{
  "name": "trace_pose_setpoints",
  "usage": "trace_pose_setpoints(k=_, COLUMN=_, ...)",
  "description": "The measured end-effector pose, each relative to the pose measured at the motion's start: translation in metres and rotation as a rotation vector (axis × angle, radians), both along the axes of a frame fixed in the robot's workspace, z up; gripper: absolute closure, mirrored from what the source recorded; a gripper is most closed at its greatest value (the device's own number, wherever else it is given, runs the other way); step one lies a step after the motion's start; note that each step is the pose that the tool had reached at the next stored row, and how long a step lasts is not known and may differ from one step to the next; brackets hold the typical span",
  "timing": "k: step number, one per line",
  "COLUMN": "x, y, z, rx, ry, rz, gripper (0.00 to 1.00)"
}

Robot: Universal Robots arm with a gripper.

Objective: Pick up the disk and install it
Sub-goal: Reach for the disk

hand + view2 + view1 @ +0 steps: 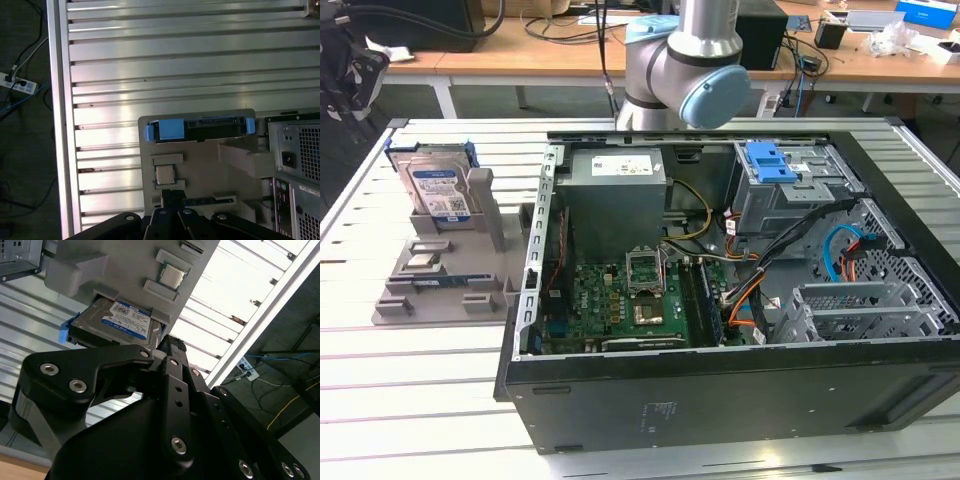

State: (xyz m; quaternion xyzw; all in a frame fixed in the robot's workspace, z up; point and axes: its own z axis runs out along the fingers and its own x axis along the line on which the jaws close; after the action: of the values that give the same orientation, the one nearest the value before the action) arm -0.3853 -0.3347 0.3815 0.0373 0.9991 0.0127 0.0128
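Observation:
The disk stands on edge in a slot of the grey holder block at the exterior view's left, outside the computer case. Its blue-and-white label and blue rails show. In the second wrist view the disk lies just beyond the black gripper, apart from it. In the first wrist view the disk's top edge with blue rails sits in the holder, with the gripper over the holder's nearer part. The gripper holds nothing.
The open computer case takes up the middle and right, with a metal drive cage and its blue latch at the back. A square chip rests in the holder. The arm's base stands behind the case. The slatted metal table ends near cables.

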Motion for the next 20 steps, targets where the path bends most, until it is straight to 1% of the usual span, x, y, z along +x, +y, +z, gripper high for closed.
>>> trace_pose_setpoints(k=3, x=-0.0001, y=0.0025, z=-0.0034, rx=-0.0011, ry=-0.0002, rz=0.0, gripper=0.89)
trace_pose_setpoints(k=6, x=-0.0002, y=0.0047, z=-0.0052, rx=-0.0017, ry=-0.0003, rz=0.0, gripper=0.89)
trace_pose_setpoints(k=20, x=-0.0001, y=0.005, z=-0.0052, rx=-0.0018, ry=-0.0002, rz=0.005, gripper=0.89)
